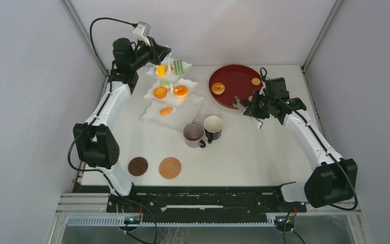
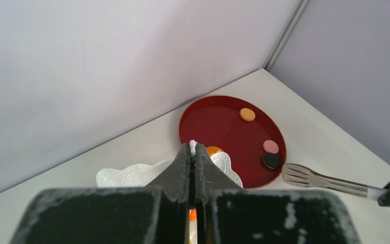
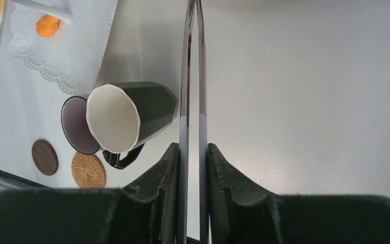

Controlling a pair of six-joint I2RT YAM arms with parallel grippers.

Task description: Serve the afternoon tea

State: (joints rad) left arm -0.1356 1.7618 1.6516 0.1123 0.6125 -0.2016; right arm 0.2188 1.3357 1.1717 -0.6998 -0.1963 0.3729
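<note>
My left hand is pinched fully closed above the white three-tier stand; my right hand clamps the metal tongs beside the red tray.

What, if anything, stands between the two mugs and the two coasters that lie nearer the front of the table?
Nothing visible does. The mauve mug and black mug stand side by side mid-table. The dark coaster and woven coaster lie nearer the front left, with only bare table between.
</note>
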